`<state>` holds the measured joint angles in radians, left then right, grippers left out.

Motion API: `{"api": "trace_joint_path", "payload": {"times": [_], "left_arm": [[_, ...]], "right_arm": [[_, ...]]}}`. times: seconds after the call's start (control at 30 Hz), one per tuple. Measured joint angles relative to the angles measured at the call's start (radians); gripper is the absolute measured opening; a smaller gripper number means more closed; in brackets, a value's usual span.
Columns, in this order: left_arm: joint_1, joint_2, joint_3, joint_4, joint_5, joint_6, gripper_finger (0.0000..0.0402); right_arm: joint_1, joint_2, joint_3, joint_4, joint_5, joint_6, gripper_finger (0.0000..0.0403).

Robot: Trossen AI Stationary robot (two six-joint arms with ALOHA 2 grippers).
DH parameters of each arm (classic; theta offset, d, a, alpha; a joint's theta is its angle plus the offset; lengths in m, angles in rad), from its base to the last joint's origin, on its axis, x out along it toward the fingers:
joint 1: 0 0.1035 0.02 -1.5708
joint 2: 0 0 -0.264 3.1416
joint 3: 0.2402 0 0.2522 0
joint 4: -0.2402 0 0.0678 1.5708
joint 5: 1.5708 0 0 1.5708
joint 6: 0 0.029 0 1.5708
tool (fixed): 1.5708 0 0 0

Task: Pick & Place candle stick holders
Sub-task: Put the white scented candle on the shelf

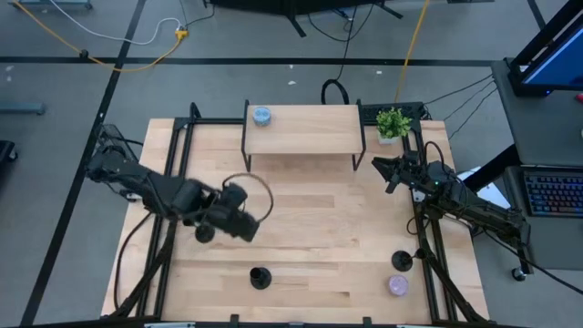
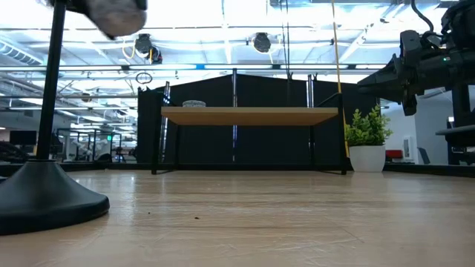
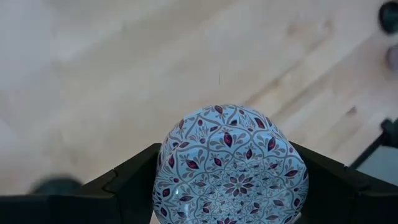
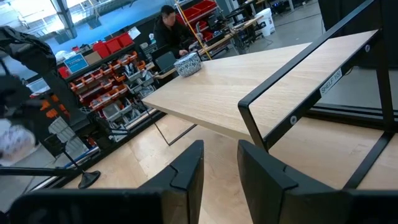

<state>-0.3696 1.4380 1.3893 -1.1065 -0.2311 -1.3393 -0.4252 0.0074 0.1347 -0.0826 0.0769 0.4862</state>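
High view: left end effector [image 1: 239, 219] over mid desk [image 1: 310, 228], in front of the shelf [image 1: 301, 128]; right end effector [image 1: 387, 173] hangs off the shelf's right end, beside the plant [image 1: 393, 123].
Left end effector: pinching a round patterned tin [image 3: 231, 167], white w/ dark red leaf motif, one dark finger [image 3: 127, 186] on each side.
Right end effector: holds nothing; right wrist view has fingers [image 4: 186, 168] close together w/ a narrow gap, aimed at the shelf.
Candle holder 1 [image 1: 260, 277]: black, upright, near desk front edge, in front of the shelf & below the left end effector in high view; low view shows its disc base and thin stem [image 2: 48, 178] close up.
Candle holder 2 [image 1: 401, 261]: black, front-right of the shelf, near desk's right edge.
Lilac tin [image 1: 398, 285]: just in front of candle holder 2, apart from it.
Blue tin [image 1: 261, 116]: on the shelf top, left end.
Room: person [image 4: 169, 28] beyond the shelf in right wrist view.
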Motion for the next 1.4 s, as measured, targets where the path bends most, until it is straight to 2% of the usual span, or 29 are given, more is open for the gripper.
{"api": "trace_joint_path", "payload": {"times": [0.27, 0.5, 0.7, 0.97, 1.4], "left_arm": [[0.174, 0.0, 0.111, 0.002, -0.069, 0.234, 0.0299], [0.307, 0.0, 0.165, 0.011, -0.137, 0.362, 0.0299], [0.419, 0.0, 0.175, 0.033, -0.138, 0.427, 0.0299], [0.536, 0.047, 0.175, 0.163, -0.136, 0.536, 0.0299], [0.753, 0.148, 0.176, 0.175, -0.041, 0.685, 0.0299]], "right_arm": [[0.0, 0.0, 0.0, 0.0, 0.0, 0.0, 0.0089], [0.0, 0.0, 0.0, 0.0, 0.0, 0.0, 0.0089], [0.0, 0.0, 0.0, 0.0, 0.0, 0.0, 0.0089], [0.0, 0.0, 0.0, 0.0, 0.0, 0.0, 0.0089], [0.0, 0.001, 0.0, 0.002, 0.0, 0.0, 0.0089]]}}
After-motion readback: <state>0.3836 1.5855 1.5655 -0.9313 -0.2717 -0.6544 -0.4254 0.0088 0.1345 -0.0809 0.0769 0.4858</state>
